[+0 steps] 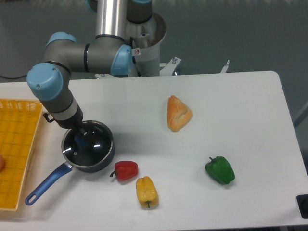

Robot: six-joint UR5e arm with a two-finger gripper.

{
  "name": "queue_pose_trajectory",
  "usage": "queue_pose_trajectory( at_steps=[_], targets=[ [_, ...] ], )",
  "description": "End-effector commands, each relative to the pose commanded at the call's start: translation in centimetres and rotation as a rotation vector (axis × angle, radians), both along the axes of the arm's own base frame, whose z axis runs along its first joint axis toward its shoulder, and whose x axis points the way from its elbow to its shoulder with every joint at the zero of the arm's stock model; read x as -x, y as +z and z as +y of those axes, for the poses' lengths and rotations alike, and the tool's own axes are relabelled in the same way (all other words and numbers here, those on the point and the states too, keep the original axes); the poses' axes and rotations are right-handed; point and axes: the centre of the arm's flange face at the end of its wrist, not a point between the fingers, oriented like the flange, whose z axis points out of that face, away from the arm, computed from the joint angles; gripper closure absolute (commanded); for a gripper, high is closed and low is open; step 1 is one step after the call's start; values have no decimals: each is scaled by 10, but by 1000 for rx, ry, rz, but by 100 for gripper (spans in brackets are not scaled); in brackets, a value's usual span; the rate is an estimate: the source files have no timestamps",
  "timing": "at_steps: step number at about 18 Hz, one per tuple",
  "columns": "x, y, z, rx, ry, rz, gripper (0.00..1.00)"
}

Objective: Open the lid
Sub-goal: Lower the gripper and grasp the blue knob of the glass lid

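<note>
Lid [89, 144] knob – end effector [83, 139] around it

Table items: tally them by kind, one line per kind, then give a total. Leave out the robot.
Peppers: 3 (red pepper, yellow pepper, green pepper)
Bread: 1 (bread piece)
Saucepans: 1 (saucepan, blue handle)
Lids: 1 (lid, on the saucepan)
Baskets: 1 (yellow basket)
Total: 7
</note>
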Motion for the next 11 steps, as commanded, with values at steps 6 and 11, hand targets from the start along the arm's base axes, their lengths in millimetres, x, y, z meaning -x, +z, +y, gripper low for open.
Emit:
queue_pose_trajectory(
  at_steps=[6, 11],
  targets=[
    [1, -4, 0, 10, 0, 8, 0],
    [-1, -11, 2, 18, -4, 4, 0]
  ],
)
